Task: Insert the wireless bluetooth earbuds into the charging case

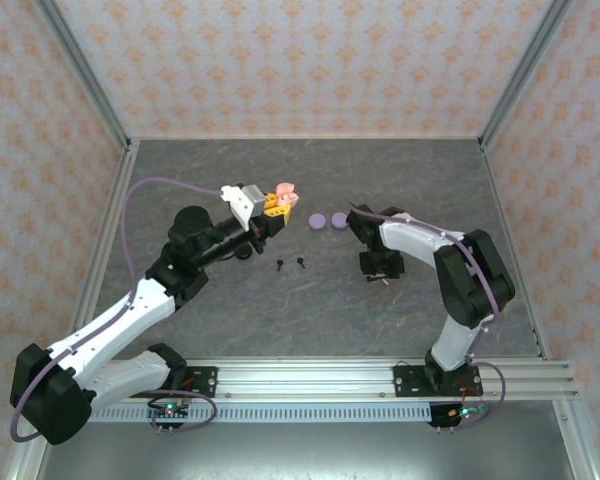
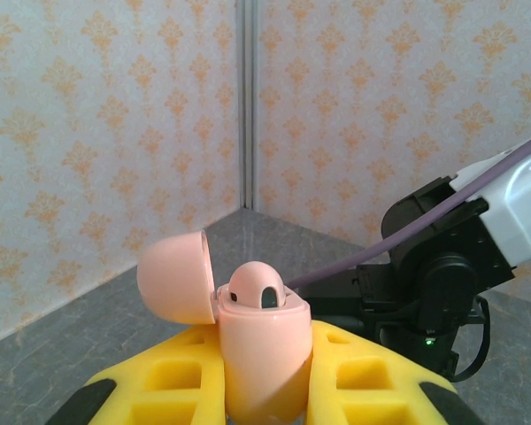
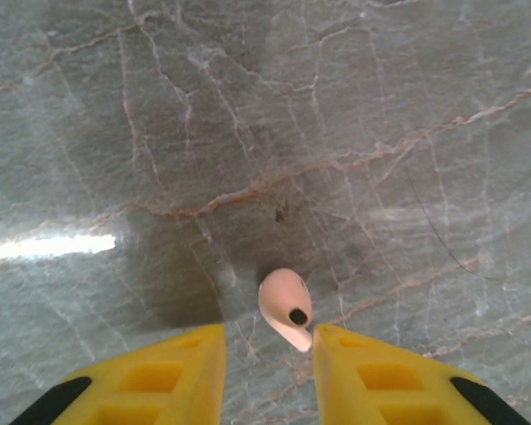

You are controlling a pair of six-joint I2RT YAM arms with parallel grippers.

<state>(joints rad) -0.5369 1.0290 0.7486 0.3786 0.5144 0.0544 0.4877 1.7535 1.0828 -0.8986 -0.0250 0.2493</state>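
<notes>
Bright, even light is cast throughout. White glare is seen on the grey marbled tabletop (image 3: 49, 246), and a soft shadow lies beside the small pink earbud (image 3: 286, 305).

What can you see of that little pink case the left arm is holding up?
The pink case is a small, rounded shell of smooth, matte-looking plastic. Its domed lid is flipped open to the left on a hinge, and what looks like a pink earbud with a dark slot sits in the body. It stands upright, held aloft, clamped between the yellow fingers of the left gripper; nothing else touches it.
</notes>
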